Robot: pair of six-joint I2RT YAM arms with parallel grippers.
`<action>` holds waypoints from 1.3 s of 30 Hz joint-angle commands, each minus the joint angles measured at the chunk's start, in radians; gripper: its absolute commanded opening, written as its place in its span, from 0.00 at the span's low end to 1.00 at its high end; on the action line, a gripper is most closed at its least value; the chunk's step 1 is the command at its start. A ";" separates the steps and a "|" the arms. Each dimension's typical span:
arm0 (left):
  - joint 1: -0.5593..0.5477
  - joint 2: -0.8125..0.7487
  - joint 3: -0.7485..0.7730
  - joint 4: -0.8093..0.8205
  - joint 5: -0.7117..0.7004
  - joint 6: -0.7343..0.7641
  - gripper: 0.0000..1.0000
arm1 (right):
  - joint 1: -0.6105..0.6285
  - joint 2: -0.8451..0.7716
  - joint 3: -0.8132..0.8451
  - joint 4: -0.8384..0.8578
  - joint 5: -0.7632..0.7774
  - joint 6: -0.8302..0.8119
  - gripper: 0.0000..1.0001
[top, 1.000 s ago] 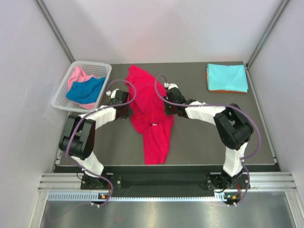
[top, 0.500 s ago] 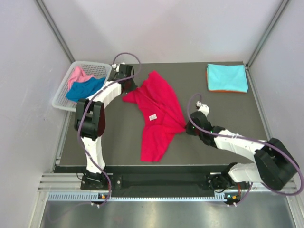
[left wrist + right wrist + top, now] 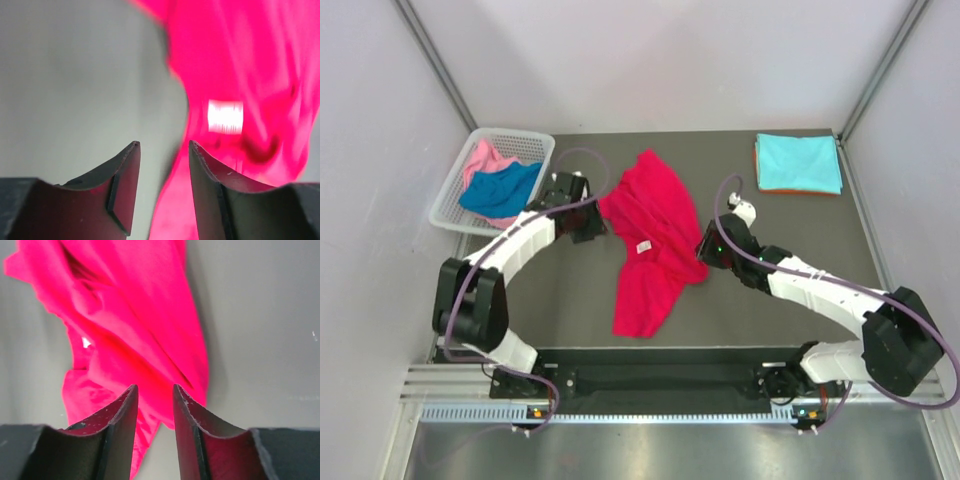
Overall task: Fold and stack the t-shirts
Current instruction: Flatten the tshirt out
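A crimson red t-shirt (image 3: 655, 215) lies crumpled and spread out in the middle of the table, its white label (image 3: 643, 246) facing up. My left gripper (image 3: 599, 222) is at the shirt's left edge. It is open, and in the left wrist view (image 3: 163, 145) the red cloth (image 3: 240, 60) lies under the right finger with nothing gripped. My right gripper (image 3: 706, 248) is at the shirt's right edge, open, with the red cloth (image 3: 130, 315) just beyond its tips (image 3: 154, 387). A folded light turquoise t-shirt (image 3: 798, 162) rests on an orange one (image 3: 800, 192) at the back right.
A white lattice basket (image 3: 510, 133) stands at the back left and holds a pink t-shirt (image 3: 485, 157) and a royal blue t-shirt (image 3: 502, 190). Grey walls close in the table on both sides and at the back.
Both grippers have opened and let go of the red shirt. The left arm lifted a little at the shirt's left edge, and the right gripper shifted slightly away from the near edge.
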State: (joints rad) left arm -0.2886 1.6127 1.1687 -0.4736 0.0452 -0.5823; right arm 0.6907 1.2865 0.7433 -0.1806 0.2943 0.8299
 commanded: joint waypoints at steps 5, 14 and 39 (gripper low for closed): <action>-0.099 -0.113 -0.274 0.203 0.237 0.013 0.50 | 0.010 0.025 0.111 0.015 -0.023 -0.150 0.38; -0.161 0.070 -0.259 0.314 0.216 -0.008 0.49 | -0.029 0.221 0.342 0.079 -0.076 -0.382 0.41; -0.242 -0.496 -0.440 -0.020 0.094 -0.177 0.00 | -0.043 1.116 1.209 0.164 -0.133 -0.385 0.42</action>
State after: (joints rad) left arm -0.5266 1.1301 0.7479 -0.4477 0.1551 -0.7425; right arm 0.6514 2.3695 1.8614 -0.1032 0.1787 0.4137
